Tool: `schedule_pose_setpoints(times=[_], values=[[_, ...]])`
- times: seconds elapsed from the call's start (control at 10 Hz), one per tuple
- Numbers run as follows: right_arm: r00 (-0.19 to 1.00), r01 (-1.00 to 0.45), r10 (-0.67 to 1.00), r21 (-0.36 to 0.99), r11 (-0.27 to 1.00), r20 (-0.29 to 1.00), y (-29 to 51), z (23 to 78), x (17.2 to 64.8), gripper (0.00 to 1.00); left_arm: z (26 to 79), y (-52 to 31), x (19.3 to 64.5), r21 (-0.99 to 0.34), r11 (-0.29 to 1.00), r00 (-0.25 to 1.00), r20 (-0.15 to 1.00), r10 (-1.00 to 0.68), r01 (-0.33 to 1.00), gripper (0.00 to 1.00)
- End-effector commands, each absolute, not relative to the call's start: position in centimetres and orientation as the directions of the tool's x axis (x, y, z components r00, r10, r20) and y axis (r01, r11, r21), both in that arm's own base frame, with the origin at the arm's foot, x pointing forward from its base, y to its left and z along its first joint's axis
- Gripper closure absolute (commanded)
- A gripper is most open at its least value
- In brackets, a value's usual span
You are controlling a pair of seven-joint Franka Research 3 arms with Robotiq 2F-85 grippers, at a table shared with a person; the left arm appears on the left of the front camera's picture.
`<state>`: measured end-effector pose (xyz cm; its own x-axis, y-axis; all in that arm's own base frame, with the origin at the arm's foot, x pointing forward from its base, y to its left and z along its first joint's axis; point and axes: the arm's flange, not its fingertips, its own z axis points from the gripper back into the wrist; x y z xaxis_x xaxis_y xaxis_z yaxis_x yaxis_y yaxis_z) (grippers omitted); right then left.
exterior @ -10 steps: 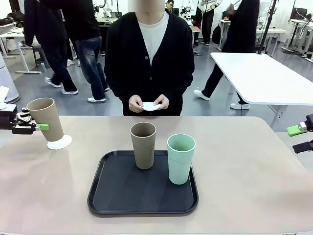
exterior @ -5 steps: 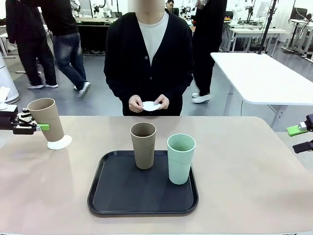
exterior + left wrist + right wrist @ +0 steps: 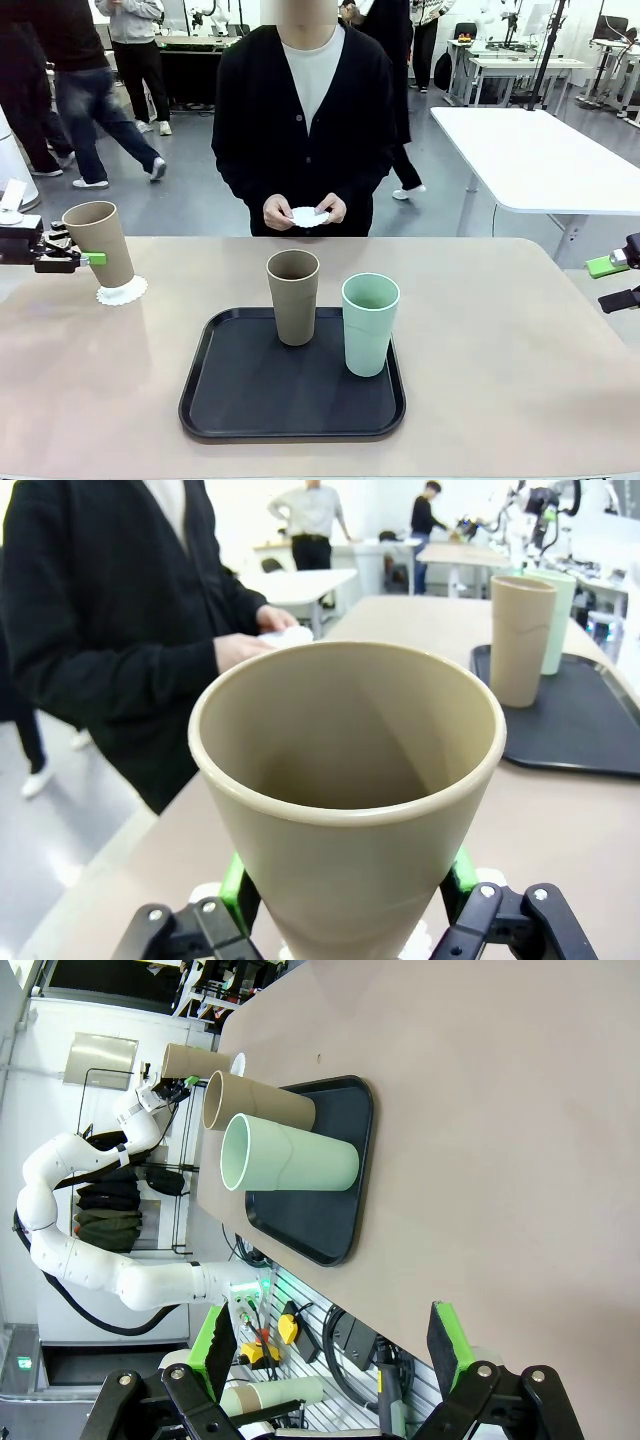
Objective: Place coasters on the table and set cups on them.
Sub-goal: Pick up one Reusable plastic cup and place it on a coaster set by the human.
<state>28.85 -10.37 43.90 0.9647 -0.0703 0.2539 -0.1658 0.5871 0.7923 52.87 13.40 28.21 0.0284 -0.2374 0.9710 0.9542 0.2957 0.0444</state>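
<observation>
Cup [image 3: 98, 243], tan, mouth up, tips slightly left, clamped in left jaws; right jaws apart.

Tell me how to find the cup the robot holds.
Start at the big tan table; look far left, away from the black tray. A brown cup leans there by a lacy coaster; unlike the other brown cup and the green cup, the left gripper clamps it.
</observation>
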Motion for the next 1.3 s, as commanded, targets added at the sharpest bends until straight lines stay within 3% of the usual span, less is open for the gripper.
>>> schedule_pose_setpoints(times=[0.0,1.2], values=[[0.964,-0.169,-0.072,0.797,0.579,0.257,-10.4,43.9,28.9,0.00,28.0,14.0,53.7,0.047,0.324,0.030,0.973,-0.229,0.945,0.14],[0.964,-0.169,-0.072,0.797,0.579,0.257,-10.4,43.9,28.9,0.00,26.4,13.6,52.9,0.036,0.273,0.031,0.971,-0.239,0.961,0.14]])
